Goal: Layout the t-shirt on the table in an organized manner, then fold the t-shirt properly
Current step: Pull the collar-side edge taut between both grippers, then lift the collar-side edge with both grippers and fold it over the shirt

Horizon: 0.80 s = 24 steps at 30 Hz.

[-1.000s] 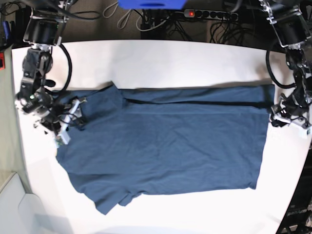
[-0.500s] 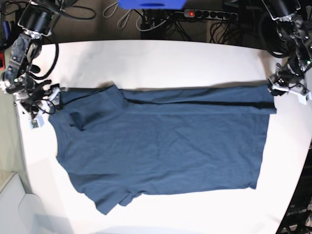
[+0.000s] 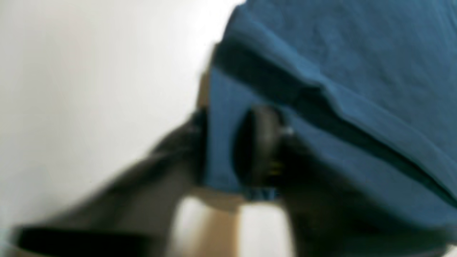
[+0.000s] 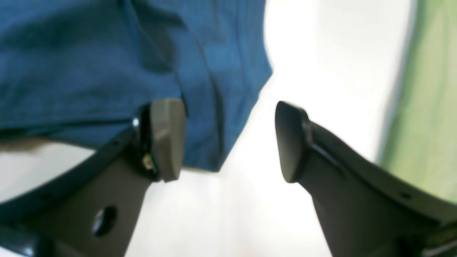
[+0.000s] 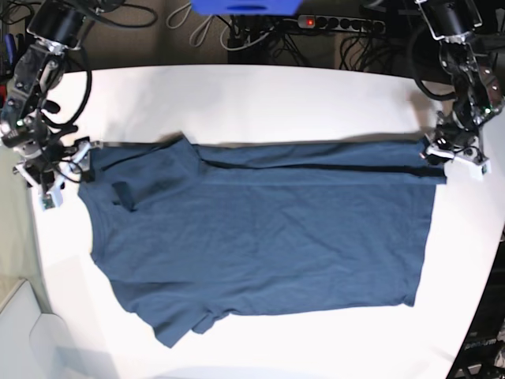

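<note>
The t-shirt [image 5: 260,229] lies spread flat across the middle of the table [image 5: 260,95], with its sleeves toward the left and its hem toward the right. The left gripper [image 3: 228,150], at the shirt's far right corner, is still closing on the hem edge, though that close view is blurred. The right gripper [image 4: 228,139] sits at the far left edge with its jaws wide apart, one finger [image 4: 166,137] over the cloth, gripping nothing.

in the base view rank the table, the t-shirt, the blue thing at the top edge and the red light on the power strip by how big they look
1. The table, largest.
2. The t-shirt, covering much of it.
3. The blue thing, cut off by the frame edge, so only its visible part counts.
4. The red light on the power strip, a small dot.
</note>
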Each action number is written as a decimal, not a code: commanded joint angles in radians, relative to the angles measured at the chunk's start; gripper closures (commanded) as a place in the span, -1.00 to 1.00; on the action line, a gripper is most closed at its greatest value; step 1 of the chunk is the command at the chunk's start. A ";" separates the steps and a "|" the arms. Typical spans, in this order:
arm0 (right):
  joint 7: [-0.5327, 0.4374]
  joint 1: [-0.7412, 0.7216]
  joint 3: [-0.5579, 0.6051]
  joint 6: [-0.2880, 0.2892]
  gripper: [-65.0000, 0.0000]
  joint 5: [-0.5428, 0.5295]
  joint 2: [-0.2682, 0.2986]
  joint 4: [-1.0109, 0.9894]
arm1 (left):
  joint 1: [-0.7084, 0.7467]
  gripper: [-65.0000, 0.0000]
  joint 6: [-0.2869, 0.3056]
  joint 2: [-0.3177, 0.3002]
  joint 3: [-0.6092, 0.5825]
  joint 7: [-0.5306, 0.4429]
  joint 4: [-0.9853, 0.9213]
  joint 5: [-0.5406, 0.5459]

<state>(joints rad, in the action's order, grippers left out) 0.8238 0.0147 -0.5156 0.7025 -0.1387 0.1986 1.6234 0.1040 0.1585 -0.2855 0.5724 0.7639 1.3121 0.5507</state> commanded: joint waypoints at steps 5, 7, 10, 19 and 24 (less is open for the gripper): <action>-0.013 0.024 -0.035 -0.004 -0.25 -0.002 0.031 0.027 | -0.007 0.96 -0.003 -0.019 0.002 0.015 -0.049 -0.007; -0.013 0.041 -0.033 -0.004 -0.25 -0.002 0.023 0.027 | -0.008 1.00 -0.003 -0.025 0.002 0.015 -0.044 -0.007; -0.013 0.058 -0.031 -0.004 -0.25 -0.002 -0.008 0.027 | -0.010 1.00 -0.003 -0.027 0.002 0.016 -0.035 -0.007; -0.022 0.057 0.004 -0.004 -0.24 -0.002 -0.046 -0.062 | -0.011 1.00 -0.003 -0.030 0.002 0.016 -0.036 -0.007; -0.054 0.034 0.007 -0.004 -0.23 -0.002 -0.043 -0.154 | -0.008 1.00 -0.003 -0.030 0.004 0.015 -0.036 -0.007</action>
<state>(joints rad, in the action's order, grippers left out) 0.7666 0.0586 -0.5083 0.7021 -0.1398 0.1471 1.4616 0.0914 0.1658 -0.3019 0.5739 0.7536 1.2736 0.5709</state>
